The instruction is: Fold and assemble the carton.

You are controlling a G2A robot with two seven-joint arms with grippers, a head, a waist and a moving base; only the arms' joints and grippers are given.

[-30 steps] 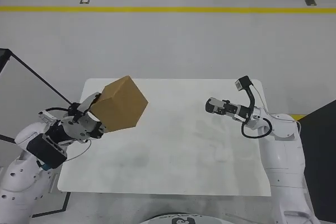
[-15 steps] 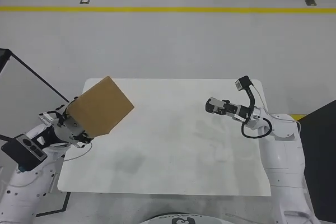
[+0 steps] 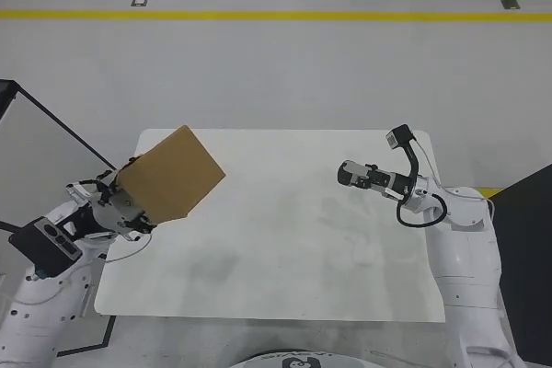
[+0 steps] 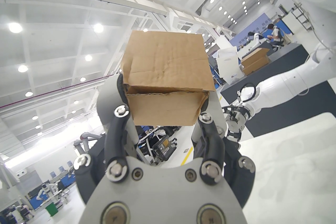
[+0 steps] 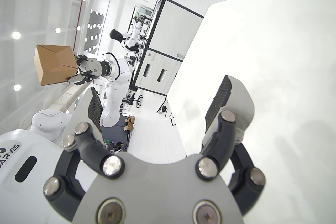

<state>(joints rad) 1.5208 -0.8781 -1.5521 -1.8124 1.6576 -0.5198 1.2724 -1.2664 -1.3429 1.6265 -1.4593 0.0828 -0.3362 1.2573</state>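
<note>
- Carton sits clamped between the left gripper's fingers, raised above the table's left side.
- Right gripper: fingers apart, empty.
- Cardboard is probably light and crushable; grip the flat walls near the edges.

carton: brown corrugated cardboard, matt, lightly creased across the broad face, with rough torn-looking flap edges.
left gripper: dull black plastic-looking links, bright metal screws, brushed grey metal base plate; jaws backed in smooth white plastic.
right gripper: same black links, shiny screws and satin grey plate.
pads: black, finely ribbed, rubbery look.
surface: white, matt, smooth, faint grey scuffs.
floor: pale grey, smooth, slight sheen.
</note>
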